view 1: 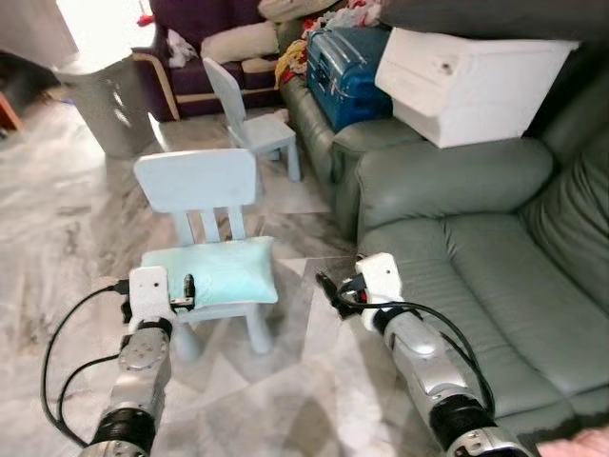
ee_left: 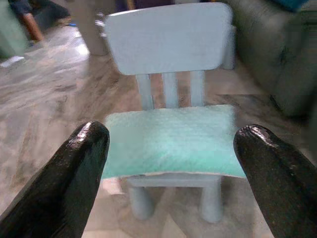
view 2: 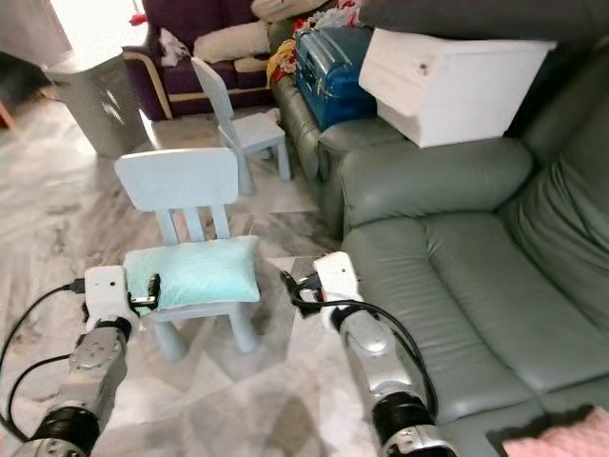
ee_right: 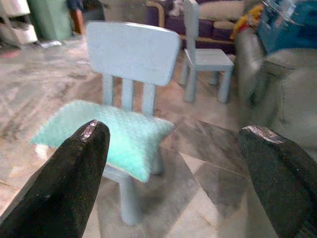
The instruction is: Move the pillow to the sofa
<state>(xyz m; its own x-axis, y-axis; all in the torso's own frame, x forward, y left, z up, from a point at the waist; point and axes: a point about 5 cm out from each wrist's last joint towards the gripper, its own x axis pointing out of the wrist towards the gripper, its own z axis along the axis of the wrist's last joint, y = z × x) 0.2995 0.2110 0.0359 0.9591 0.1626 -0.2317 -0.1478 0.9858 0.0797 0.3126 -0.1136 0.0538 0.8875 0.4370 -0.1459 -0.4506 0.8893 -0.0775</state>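
A mint-green pillow [view 1: 224, 271] lies flat on the seat of a small pale-blue child's chair [view 1: 197, 179]. My left gripper [view 1: 187, 284] hovers at the pillow's near left edge, and the left wrist view shows its fingers [ee_left: 89, 148] spread wide, framing the pillow [ee_left: 171, 141]. My right gripper [view 1: 325, 284] is just off the pillow's right end, between chair and sofa, also open and holding nothing. In the right wrist view, the pillow [ee_right: 106, 134] lies ahead and to one side. The grey-green sofa [view 1: 476, 267] stands right of the chair with a bare seat cushion.
A second small chair [view 1: 252, 124] stands behind the first. A grey bin [view 1: 105, 100] is at back left, a purple couch [view 1: 205, 38] behind it. A blue suitcase [view 1: 347, 71] and a white box [view 1: 466, 81] rest on the sofa's far end. Marble floor surrounds the chair.
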